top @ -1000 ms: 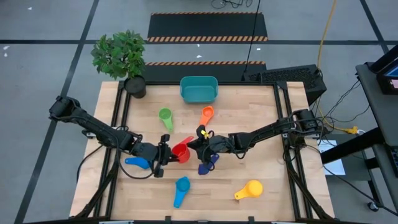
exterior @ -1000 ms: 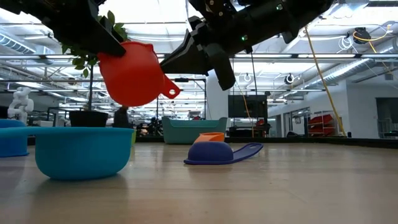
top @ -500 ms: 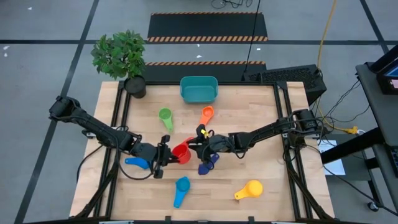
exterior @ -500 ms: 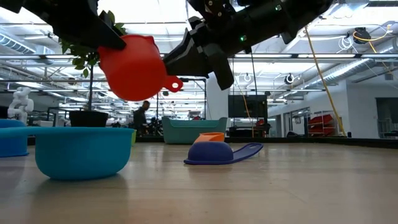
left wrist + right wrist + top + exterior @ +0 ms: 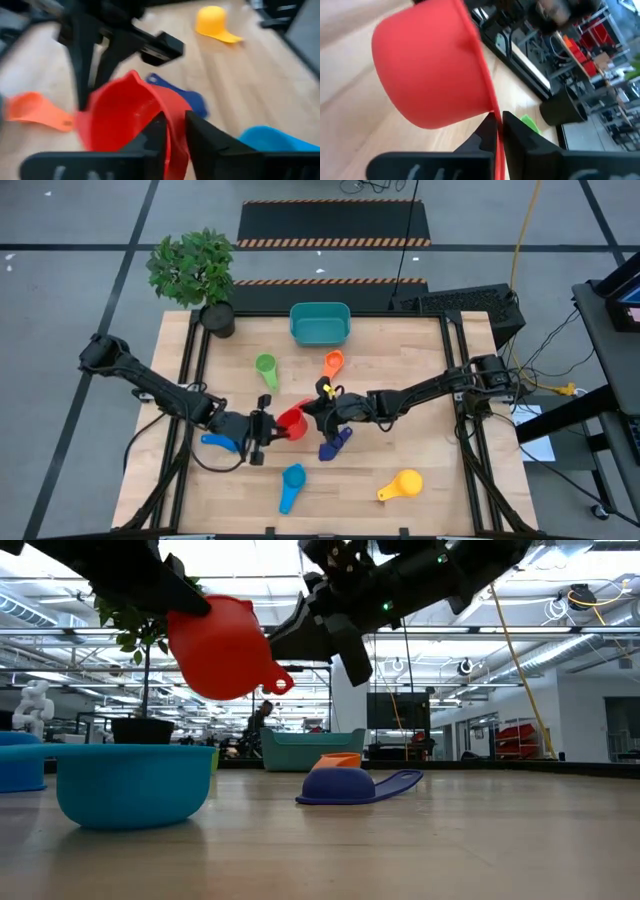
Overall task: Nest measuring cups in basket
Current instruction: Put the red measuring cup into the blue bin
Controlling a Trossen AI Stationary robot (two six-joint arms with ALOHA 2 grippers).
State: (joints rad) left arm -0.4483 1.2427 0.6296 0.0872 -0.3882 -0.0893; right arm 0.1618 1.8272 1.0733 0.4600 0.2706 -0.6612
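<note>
While the basket [image 5: 320, 324] sits empty at the far edge of the tabletop [image 5: 420, 380], I count nothing nested yet, so by my reading the job has barely begun.

Red cup [image 5: 290, 423]: lifted clear of the wood, mid-tabletop, caught between both arms. Right fingers [image 5: 496, 131] are pressed together on its thin flat handle; the right wrist view shows the red edge running between them. Left fingers [image 5: 172, 134] straddle the cup's rim, one inside the bowl and one outside, touching the wall. Whether they pinch hard or have started to let go, I cannot tell. Looks to me like a handover between the arms.

Loose cups, all lying on the wood:
- green [image 5: 265, 365], nearest the basket on the left side
- orange [image 5: 333, 362], just in front of the basket
- dark blue [image 5: 334, 443], upside down right below the right arm
- light blue [image 5: 291, 484], near front edge
- second light blue [image 5: 220, 442], partly under the left arm
- yellow [image 5: 400, 484], front right, well apart from the rest

Low view confirms the red cup [image 5: 225, 648] hangs well above the surface, with the dark blue one [image 5: 345, 785] flat on the wood beneath and behind.

Left to do, as I judge it: finish passing the red cup, put it in the basket, then bring in the other six and stack them one inside another. The plant pot [image 5: 217, 318] stands beside the basket; worth steering clear of it.
</note>
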